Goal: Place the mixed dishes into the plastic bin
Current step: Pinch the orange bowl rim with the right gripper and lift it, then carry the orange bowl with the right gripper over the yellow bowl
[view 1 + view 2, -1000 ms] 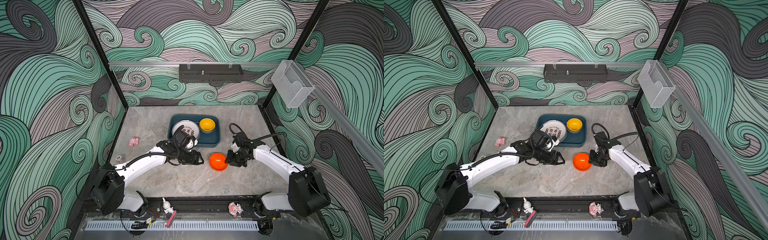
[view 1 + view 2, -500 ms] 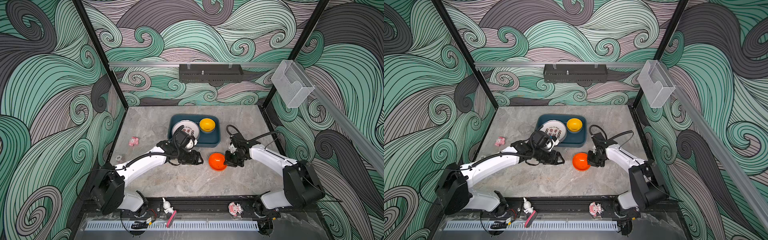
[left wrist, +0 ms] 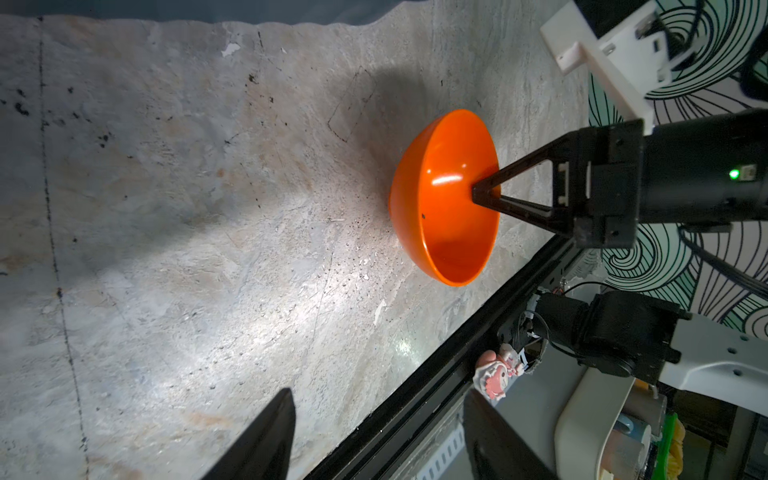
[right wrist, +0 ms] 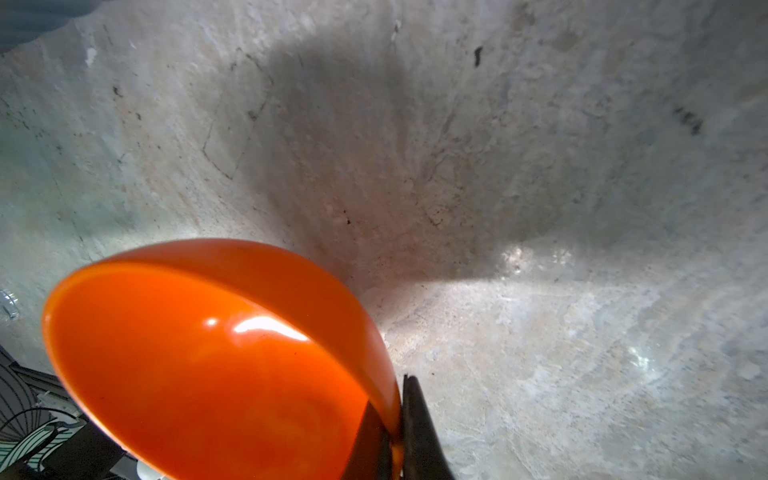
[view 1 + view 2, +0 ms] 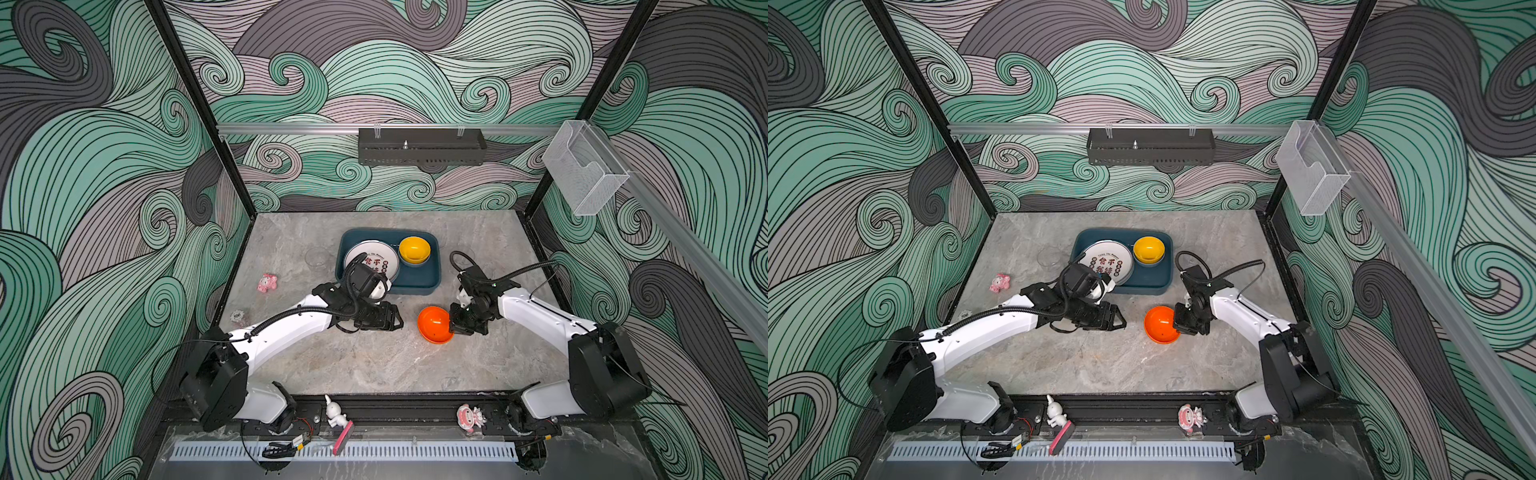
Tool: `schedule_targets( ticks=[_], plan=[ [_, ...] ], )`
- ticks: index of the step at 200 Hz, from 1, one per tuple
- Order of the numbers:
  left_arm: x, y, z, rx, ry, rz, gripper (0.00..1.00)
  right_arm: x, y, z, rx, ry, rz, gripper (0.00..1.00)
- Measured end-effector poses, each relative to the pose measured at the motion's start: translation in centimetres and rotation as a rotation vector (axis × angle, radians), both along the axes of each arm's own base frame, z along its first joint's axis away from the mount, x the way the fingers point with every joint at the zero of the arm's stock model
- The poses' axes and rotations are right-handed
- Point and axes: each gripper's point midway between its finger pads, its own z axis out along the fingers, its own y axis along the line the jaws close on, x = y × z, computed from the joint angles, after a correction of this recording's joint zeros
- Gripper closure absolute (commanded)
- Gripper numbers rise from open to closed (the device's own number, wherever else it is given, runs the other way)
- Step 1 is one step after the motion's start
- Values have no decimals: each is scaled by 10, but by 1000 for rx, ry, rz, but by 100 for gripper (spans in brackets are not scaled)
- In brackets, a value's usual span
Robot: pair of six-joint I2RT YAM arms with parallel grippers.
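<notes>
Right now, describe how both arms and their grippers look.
White shells with black joints form the left arm and right arm, each trailing a looping black cable. The left gripper and right gripper are black, with triangular open-frame fingers. A green light glows on the right wrist.

Left arm: stretched low, pointed toward the orange bowl (image 5: 432, 326).
Left gripper (image 5: 395, 322): held with jaws apart, near the orange bowl, not touching it.
Right arm: bent at the elbow, on the orange bowl's opposite side.
Right gripper (image 5: 452, 329): clamped on the orange bowl's rim.
</notes>
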Motion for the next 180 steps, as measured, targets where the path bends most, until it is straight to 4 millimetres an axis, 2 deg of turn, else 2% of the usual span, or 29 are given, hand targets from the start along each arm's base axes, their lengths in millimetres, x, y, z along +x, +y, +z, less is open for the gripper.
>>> schedule_targets(
  ticks=[47,104,180],
  plan=[
    [3,13,4,14,-29,62,33,15,3,35,5,-80,30,97],
    [9,36,9,16,-57,168,33,31,5,61,-11,-131,56,98],
    [10,72,18,14,-122,310,32,90,21,76,-26,-174,48,98]
  ],
)
